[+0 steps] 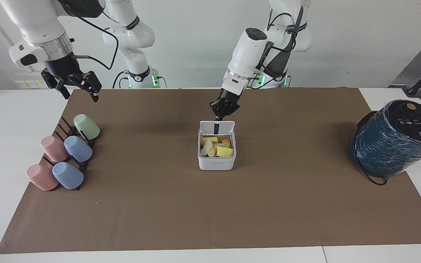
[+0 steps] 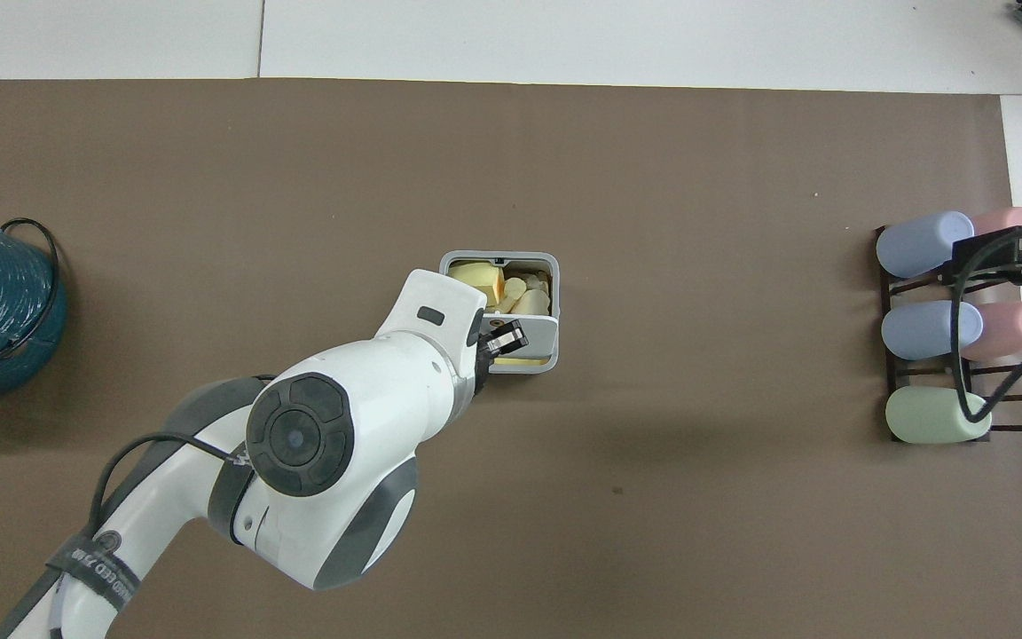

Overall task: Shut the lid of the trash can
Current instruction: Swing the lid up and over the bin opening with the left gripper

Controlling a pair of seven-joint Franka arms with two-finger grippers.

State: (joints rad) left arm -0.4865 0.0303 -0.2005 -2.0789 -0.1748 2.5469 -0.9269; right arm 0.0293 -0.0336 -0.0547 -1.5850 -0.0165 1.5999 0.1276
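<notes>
1. Trash can [image 1: 217, 159] mid-counter; lid [image 1: 217, 128] tipped partway forward.
2. Left hand [image 1: 223, 110], fingers pinched narrow, at lid's 12 o'clock edge.
3. Lid looks light, stiff, hinged: push the top edge.
4. Scraps [image 1: 216, 146] piled high may block it.
5. Right hand [image 1: 74, 84], spread wide, waits over the cup rack [image 1: 63, 155].

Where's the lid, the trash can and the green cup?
lid [image 1: 226, 126], facing view, white underside.
trash can [image 1: 217, 163], facing view, outer wall.
green cup [image 1: 87, 126], facing view, its side.
</notes>
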